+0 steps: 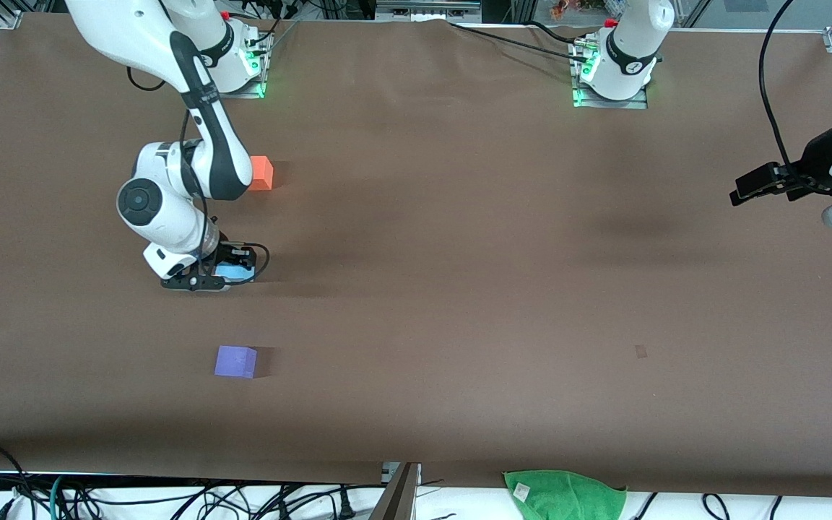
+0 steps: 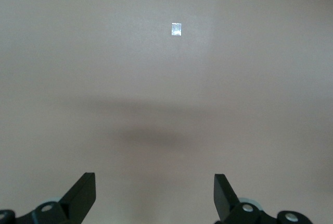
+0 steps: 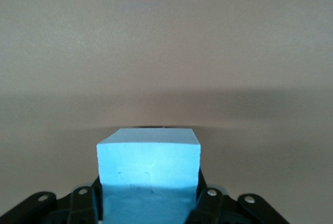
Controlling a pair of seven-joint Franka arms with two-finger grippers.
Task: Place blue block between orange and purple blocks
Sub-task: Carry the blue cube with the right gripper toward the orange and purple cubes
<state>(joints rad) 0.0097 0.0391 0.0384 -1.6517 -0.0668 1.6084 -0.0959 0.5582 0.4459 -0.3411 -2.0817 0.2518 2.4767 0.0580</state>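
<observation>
— Where is the right gripper [image 1: 232, 273], and what has it got?

— Low over the brown table [image 1: 459, 253], toward the right arm's end. Its fingers are clamped on the sky-blue block [image 3: 149, 174], which sits between them; only a sliver of blue shows in the front view.

— And the other two cubes, measured from that gripper?

— The orange block [image 1: 261, 172] lies on the table farther from the front camera than the gripper, partly covered by the right arm's forearm. The violet-purple block [image 1: 235, 361] lies nearer to that camera than the gripper. The gripper with its block is over the stretch between them, apart from both.

— The left gripper [image 2: 155, 198]?

— The left arm waits, its gripper raised at the left arm's end, fingers spread apart and holding nothing. A small pale patch [image 2: 176, 28] on the cloth shows below it.
</observation>
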